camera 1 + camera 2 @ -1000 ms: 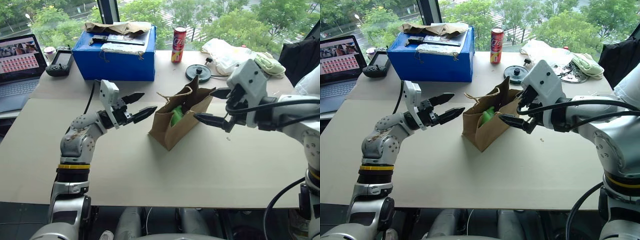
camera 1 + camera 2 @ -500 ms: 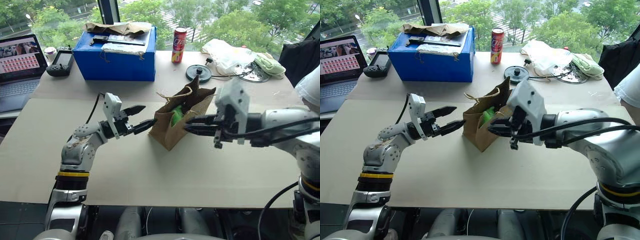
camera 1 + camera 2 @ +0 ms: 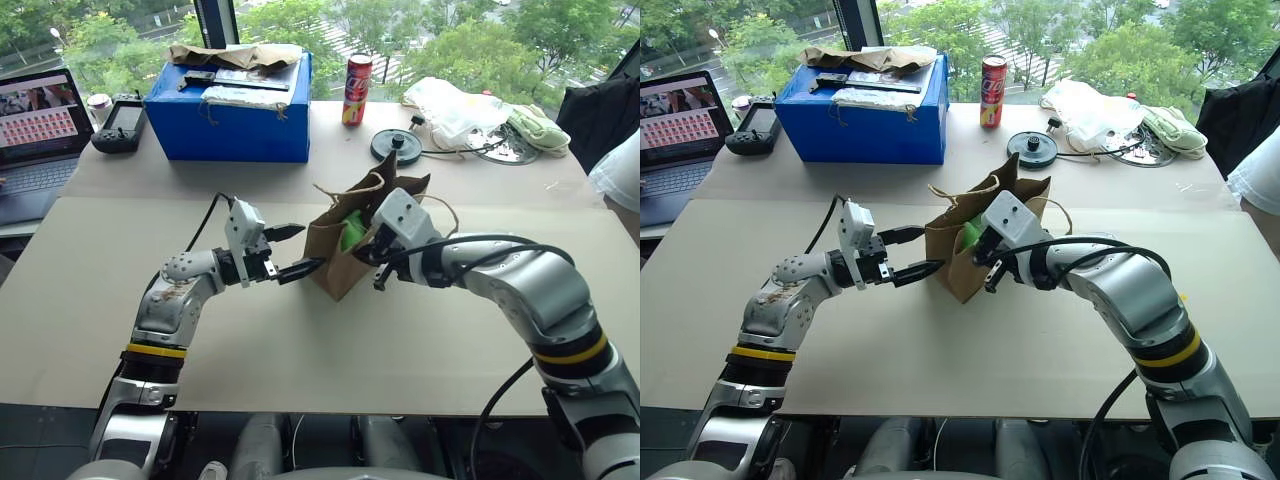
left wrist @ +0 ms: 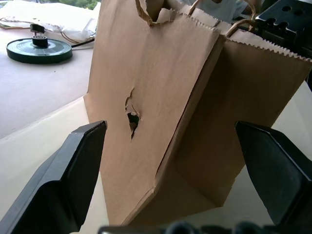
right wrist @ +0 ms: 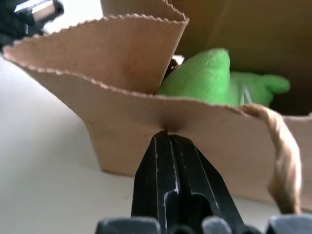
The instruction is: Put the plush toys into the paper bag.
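Both arms are silver-grey metal with rounded joint housings, each ringed by a yellow band edged in black. White boxy wrist modules carry the left end effector and right end effector (black, tapered fingers). Black cables loop along the forearms.

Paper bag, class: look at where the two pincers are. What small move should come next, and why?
Probably close the left pincer on the bag to steady it. It is open with a finger at either side of the bag's narrow end, while the right pincer is shut against the front wall, below the green toy inside.
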Motion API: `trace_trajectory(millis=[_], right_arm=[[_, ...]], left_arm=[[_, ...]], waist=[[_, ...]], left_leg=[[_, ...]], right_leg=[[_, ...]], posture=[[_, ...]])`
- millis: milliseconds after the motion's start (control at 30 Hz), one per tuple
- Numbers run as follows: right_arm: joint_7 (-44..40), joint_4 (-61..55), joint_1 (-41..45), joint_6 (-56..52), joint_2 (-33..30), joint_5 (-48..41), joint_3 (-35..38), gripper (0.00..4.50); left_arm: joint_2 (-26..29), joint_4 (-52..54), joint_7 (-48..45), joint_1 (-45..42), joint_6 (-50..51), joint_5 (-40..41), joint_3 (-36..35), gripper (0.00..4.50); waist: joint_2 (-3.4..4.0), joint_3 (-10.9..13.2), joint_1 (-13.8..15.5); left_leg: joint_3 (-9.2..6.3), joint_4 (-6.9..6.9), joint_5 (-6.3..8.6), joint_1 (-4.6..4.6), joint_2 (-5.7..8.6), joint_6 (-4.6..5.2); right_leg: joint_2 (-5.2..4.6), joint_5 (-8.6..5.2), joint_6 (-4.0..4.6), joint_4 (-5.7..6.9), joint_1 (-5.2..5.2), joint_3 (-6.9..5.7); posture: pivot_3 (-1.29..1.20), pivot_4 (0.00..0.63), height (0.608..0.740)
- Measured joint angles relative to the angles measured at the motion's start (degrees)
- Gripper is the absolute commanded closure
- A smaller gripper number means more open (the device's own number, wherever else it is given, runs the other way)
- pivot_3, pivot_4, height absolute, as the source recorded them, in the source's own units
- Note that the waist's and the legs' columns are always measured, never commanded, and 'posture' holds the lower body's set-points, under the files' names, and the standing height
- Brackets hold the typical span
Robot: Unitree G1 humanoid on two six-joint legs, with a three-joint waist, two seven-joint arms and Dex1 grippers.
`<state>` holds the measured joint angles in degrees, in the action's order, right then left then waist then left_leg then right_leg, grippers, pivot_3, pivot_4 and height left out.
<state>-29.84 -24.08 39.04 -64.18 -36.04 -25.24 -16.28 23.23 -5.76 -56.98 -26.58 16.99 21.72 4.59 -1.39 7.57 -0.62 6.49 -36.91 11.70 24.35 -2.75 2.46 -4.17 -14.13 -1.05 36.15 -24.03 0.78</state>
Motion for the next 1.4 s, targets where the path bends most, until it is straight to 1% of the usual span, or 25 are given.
trace_trajectory(millis=[167, 300, 567, 733, 767, 833, 867, 1000, 1033, 1067, 1133, 1167, 1400], right_arm=[[1.64, 2.41, 2.72, -0.29, 4.43, 1.47, 0.0, 4.48], [2.92, 3.98, 3.24, -1.35, 6.87, 2.01, 0.06, 4.48], [4.87, 4.47, 3.3, -2.8, 9.48, 2.45, 1.05, 4.48], [5.23, 4.45, 3.36, -3.64, 9.93, 2.58, 1.58, 4.48], [5.24, 4.45, 3.36, -3.88, 9.98, 2.59, 1.58, 4.5], [5.25, 4.45, 3.36, -4.01, 10.07, 2.6, 1.58, 4.5], [5.35, 4.44, 3.36, -4.01, 10.19, 2.61, 1.66, 4.5], [5.52, 4.45, 3.36, -4.11, 10.34, 2.64, 1.78, 4.5], [5.52, 4.45, 3.36, -4.37, 10.36, 2.63, 1.78, 4.5], [5.52, 4.45, 3.36, -4.54, 10.41, 2.63, 1.78, 4.5], [5.5, 4.45, 3.36, -4.62, 10.4, 2.63, 1.78, 4.5], [5.43, 4.45, 3.36, -4.64, 10.39, 2.63, 1.78, 4.5], [4.17, 3.42, 3.27, -4.69, 7.62, 2.47, 1.84, 4.5]], left_arm=[[-2.06, -1.03, 0.67, -0.03, -3.48, -2.63, 1.92, 0.0], [-4.36, -2.21, 3.66, -0.44, -5.91, -4.3, 2.08, 0.0], [-10.25, -5.15, 12.56, -1.55, -9.91, -8.2, 1.87, 0.0], [-12.1, -5.33, 16.45, -0.65, -10.69, -8.84, 1.63, 0.0], [-12.36, -5.29, 17.11, -0.23, -10.71, -8.84, 1.55, 0.25], [-12.48, -5.27, 17.77, 0.08, -10.72, -8.85, 1.4, 0.55], [-12.7, -5.09, 18.54, 0.43, -10.99, -8.9, 1.14, 0.8], [-13.15, -5.02, 20.21, 1.25, -12.05, -8.91, 0.59, 2.27], [-13.16, -4.96, 20.37, 1.27, -12.26, -8.88, 0.49, 2.56], [-13.16, -4.91, 20.46, 1.27, -12.53, -8.87, 0.41, 2.99], [-13.16, -4.85, 20.5, 1.27, -13.0, -8.86, 0.33, 3.65], [-13.16, -4.77, 20.49, 1.27, -13.01, -8.85, 0.33, 3.89], [-13.14, -4.56, 20.48, 1.27, -13.02, -8.85, 0.32, 3.89]], waist=[[0.0, 0.0, 0.06], [0.01, 0.0, 0.08], [0.0, 0.0, 0.09], [0.01, 0.0, -0.07], [0.01, 0.0, -0.08], [0.01, 0.0, -0.06], [0.01, -0.01, -0.05], [0.01, 0.0, -0.04], [0.01, 0.0, -0.05], [0.01, 0.0, -0.05], [0.01, 0.0, -0.05], [0.01, 0.0, -0.05], [0.01, 0.0, -0.05]], left_leg=[[0.0, 0.0, 0.0, 0.03, -0.03, 0.0], [-0.01, 0.0, 0.0, 0.02, -0.04, 0.0], [-0.02, 0.01, 0.0, 0.02, -0.04, 0.0], [-0.02, 0.01, 0.0, 0.01, -0.05, 0.0], [-0.02, 0.01, 0.0, 0.02, -0.06, 0.0], [-0.02, 0.01, 0.0, 0.01, -0.06, 0.0], [-0.02, 0.01, 0.0, 0.0, -0.05, 0.0], [-0.02, 0.01, 0.0, 0.01, -0.05, 0.0], [-0.02, 0.01, 0.0, 0.01, -0.05, 0.0], [-0.02, 0.01, 0.0, 0.01, -0.05, 0.0], [-0.02, 0.01, 0.0, 0.01, -0.05, 0.0], [-0.02, 0.01, 0.0, 0.01, -0.04, 0.0], [-0.02, 0.01, 0.0, 0.02, -0.04, 0.0]], right_leg=[[-0.02, 0.0, 0.0, 0.01, -0.02, 0.0], [-0.03, 0.0, 0.0, 0.02, -0.01, -0.01], [-0.04, 0.0, 0.0, 0.04, -0.01, -0.02], [-0.04, 0.0, 0.0, 0.04, -0.01, -0.02], [-0.03, 0.0, 0.0, 0.04, -0.02, -0.02], [-0.03, 0.0, 0.0, 0.05, -0.02, -0.03], [-0.04, 0.0, 0.0, 0.04, -0.01, -0.02], [-0.06, 0.0, 0.0, 0.04, -0.01, -0.03], [-0.06, 0.0, 0.0, 0.04, -0.01, -0.03], [-0.06, 0.0, 0.0, 0.04, -0.01, -0.03], [-0.06, 0.0, 0.0, 0.04, -0.01, -0.03], [-0.06, 0.0, 0.0, 0.04, -0.01, -0.03], [-0.06, 0.0, 0.0, 0.02, -0.01, -0.03]], posture=[[0.0, 0.15, 0.739], [0.0, 0.15, 0.739], [0.0, 0.15, 0.739], [0.0, 0.15, 0.739], [0.0, 0.15, 0.739], [0.0, 0.15, 0.739], [0.0, 0.15, 0.739], [0.0, 0.15, 0.739], [0.0, 0.15, 0.739], [0.0, 0.15, 0.739], [0.0, 0.15, 0.739], [0.0, 0.15, 0.739], [0.0, 0.15, 0.739]])
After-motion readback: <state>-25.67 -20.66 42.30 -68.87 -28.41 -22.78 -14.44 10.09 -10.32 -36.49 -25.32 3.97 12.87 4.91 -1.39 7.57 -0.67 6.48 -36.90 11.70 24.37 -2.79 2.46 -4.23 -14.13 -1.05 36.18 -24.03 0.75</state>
